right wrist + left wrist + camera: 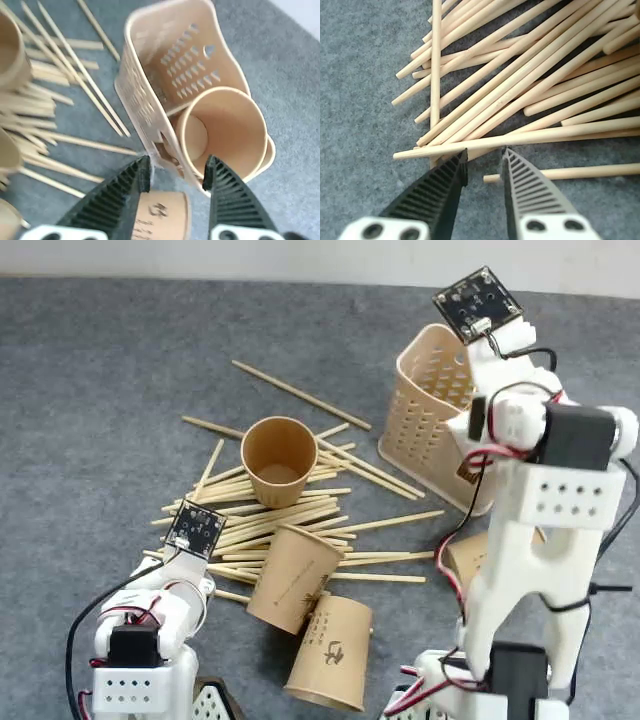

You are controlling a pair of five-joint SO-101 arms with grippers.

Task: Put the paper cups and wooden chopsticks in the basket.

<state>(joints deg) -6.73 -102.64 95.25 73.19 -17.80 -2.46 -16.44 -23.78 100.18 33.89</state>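
Basket: a beige plastic basket with perforated walls stands upright towards the far right of the grey worktop.
Cup in the basket: one tan paper cup sits inside the basket with its mouth up, against the wall nearest the right arm.
Open cup: another cup rests on the chopstick pile in the middle of the worktop, its mouth tilted up.
Lying cups: the first lying cup and the second lying cup are on their sides, touching, towards the near edge. The first one lies across some chopsticks.
Cup by the basket: the cup by the basket lies on its side just beside the basket's foot, under the right arm.
Chopsticks: pale wooden chopsticks are fanned out in a loose heap in the middle of the worktop. A stray chopstick lies apart, nearer the far edge.
Left gripper: the left gripper points down at the heap's near-left fringe. Its black ribbed fingers are spread with nothing between their tips, which sit just over the outermost sticks.
Right gripper: the right gripper hangs above the basket's near rim. Its fingers are spread and hold nothing.
In the way: the crossed sticks overlap one another, and the open cup and first lying cup sit on top of them.
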